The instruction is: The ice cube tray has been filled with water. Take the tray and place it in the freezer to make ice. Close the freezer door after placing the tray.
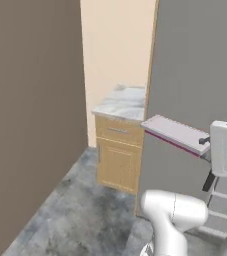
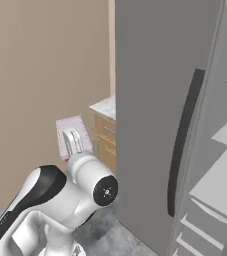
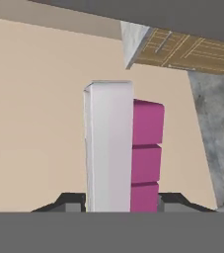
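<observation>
Hand view shows the gripper (image 3: pixel 121 201) clenched on one end of the ice cube tray (image 3: pixel 114 148), one dark finger (image 3: pixel 69 201) on each side of it. From the left base view the ice cube tray (image 1: pixel 175 132) is carried in the air, almost level, just in front of the grey freezer door (image 1: pixel 195 75). A wooden cabinet (image 1: pixel 117 157) with a marble top stands beside that freezer door. Shelves (image 2: pixel 220 180) of the freezer (image 2: pixel 225 150) are visible to the right of the door's dark handle (image 2: pixel 184 135).

No text, label, brand, number or sign can be read anywhere in these views: every surface around the end effector (image 3: pixel 122 202) is plain and unmarked.
</observation>
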Controlling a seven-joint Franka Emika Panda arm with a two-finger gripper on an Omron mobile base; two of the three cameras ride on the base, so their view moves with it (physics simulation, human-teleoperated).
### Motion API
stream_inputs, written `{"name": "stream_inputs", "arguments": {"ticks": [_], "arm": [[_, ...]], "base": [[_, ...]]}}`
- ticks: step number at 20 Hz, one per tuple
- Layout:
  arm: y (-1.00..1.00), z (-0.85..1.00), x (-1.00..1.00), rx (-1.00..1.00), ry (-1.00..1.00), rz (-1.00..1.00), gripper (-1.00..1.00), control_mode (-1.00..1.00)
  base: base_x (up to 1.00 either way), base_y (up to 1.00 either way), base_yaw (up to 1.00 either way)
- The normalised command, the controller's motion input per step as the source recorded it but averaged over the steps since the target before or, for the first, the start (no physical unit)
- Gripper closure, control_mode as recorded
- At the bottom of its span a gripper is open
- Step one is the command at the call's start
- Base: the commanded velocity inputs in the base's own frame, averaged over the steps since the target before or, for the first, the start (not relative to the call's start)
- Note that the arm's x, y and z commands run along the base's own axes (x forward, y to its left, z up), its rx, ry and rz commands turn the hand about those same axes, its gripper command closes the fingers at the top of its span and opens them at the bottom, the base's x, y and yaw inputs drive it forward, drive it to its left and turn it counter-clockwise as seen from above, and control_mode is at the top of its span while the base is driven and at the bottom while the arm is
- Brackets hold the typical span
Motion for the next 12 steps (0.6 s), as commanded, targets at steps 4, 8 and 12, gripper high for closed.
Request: {"name": "stream_inputs", "arguments": {"ticks": [4, 8, 12], "arm": [[0.0, 0.0, 0.0, 0.0, 0.0, 0.0, 1.0, 1.0], [0.0, 0.0, 0.0, 0.0, 0.0, 0.0, 1.0, 1.0], [0.0, 0.0, 0.0, 0.0, 0.0, 0.0, 1.0, 1.0]], "base": [[0.1, -0.05, -0.44], [0.11, -0.08, -0.45], [0.12, -0.1, -0.45]]}}
